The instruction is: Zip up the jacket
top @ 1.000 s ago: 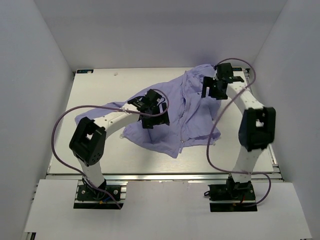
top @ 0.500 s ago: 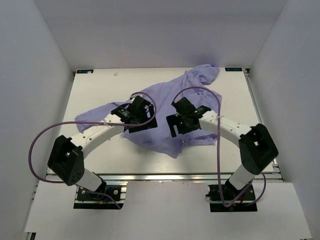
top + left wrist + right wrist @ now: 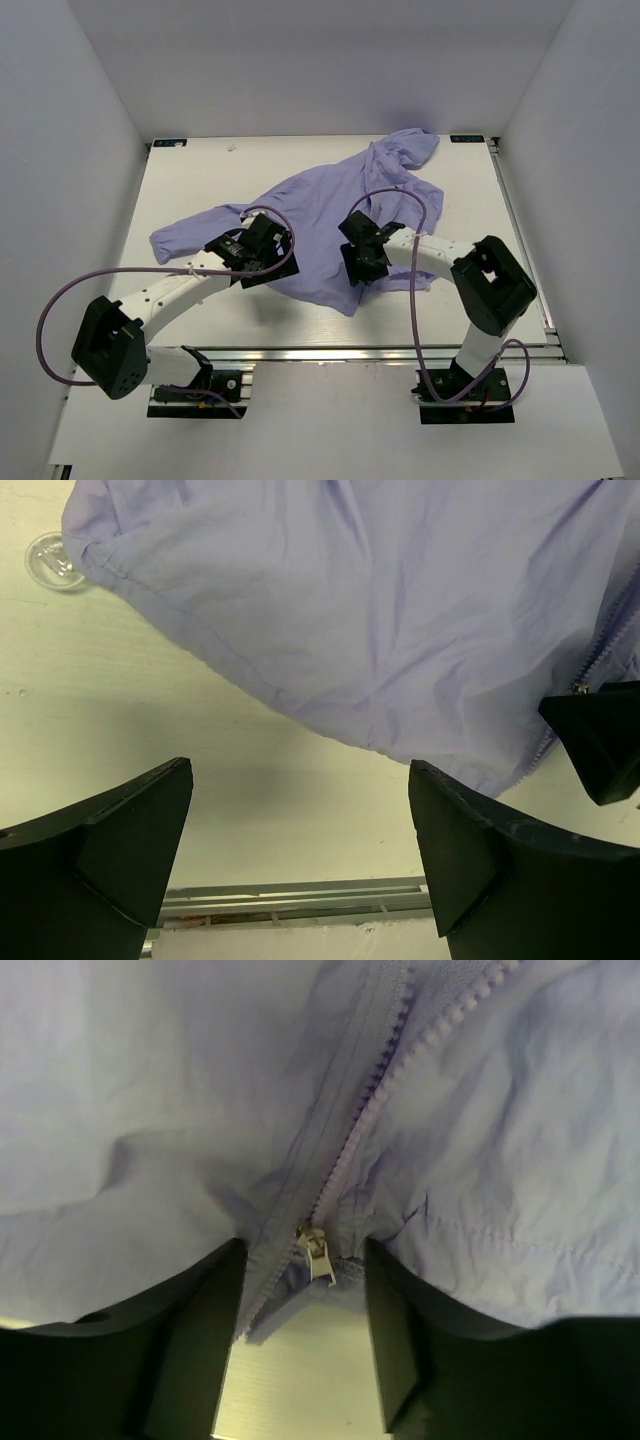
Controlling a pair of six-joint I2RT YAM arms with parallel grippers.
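White table (image 3: 200,180), small clear disc (image 3: 50,558), pale walls (image 3: 90,100)

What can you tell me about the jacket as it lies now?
The jacket is thin, wrinkled lavender fabric, lying crumpled on the table, hood toward the far right, one sleeve trailing left. Its metal zipper slider sits by the near hem, teeth running up from it. The closing right gripper brackets the slider; the open left gripper hovers off the hem.

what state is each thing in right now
jacket: lying rumpled on the table, not zipped up
zipper slider: down at the hem, teeth apart above it
left gripper: open, empty, over bare table beside the hem
right gripper: half open and closing, fingers either side of the slider
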